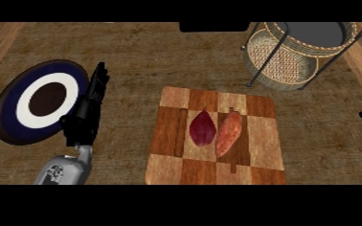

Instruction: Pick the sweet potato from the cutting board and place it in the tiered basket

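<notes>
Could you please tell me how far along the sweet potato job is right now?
Nothing looks done yet: the sweet potato lies on the cutting board beside a dark red vegetable. Nothing is in hand; the left robot hand rests open by the plate. Picking it up and placing it in the tiered basket remain.

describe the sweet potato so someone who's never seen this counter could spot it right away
Find the checkered wooden cutting board right of centre on the brown counter. Two elongated vegetables lie side by side in its middle. The sweet potato is the right one, orange and longer, beside the shorter dark red-purple vegetable.
</notes>
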### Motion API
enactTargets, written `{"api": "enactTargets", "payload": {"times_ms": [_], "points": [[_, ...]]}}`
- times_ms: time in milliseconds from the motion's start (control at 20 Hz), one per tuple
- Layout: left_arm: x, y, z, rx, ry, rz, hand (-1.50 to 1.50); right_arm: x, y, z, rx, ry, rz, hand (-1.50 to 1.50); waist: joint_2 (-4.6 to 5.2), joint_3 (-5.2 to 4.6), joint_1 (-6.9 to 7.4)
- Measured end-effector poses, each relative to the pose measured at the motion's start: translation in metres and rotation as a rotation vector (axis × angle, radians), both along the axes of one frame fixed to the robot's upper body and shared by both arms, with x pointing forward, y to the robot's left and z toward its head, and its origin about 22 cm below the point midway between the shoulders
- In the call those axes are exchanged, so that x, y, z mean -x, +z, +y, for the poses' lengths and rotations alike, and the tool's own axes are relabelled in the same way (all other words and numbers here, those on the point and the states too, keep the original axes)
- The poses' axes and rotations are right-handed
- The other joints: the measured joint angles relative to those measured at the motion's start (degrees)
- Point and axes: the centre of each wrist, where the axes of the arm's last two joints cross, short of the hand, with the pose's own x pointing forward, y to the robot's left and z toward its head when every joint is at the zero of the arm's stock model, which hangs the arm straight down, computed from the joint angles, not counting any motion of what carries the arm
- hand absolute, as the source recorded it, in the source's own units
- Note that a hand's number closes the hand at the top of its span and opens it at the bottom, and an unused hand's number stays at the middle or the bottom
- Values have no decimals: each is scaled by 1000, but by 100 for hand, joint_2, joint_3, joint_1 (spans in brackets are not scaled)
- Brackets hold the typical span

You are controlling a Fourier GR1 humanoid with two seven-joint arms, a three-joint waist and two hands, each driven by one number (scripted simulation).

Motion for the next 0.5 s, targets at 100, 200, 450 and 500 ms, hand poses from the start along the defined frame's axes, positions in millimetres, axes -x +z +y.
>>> {"api": "enactTargets", "payload": {"times_ms": [100, 200, 450, 500], "points": [[-1, 1, -2, 1, -1, 0, 0, 1, 27, 0, 191, 20, 7, -150, -3, -7, -2], [3, -2, -4, -1, -3, 3, 0, 2, 52, 4, 368, 28, 12, -150, -7, -12, 25], [0, 1, -10, -6, -12, -3, 0, 6, 97, 41, 696, 21, 45, -150, 16, -12, 113], [3, -1, -8, -7, -13, 0, 0, 7, 104, 48, 740, 17, 59, -150, 19, -10, 138]]}}
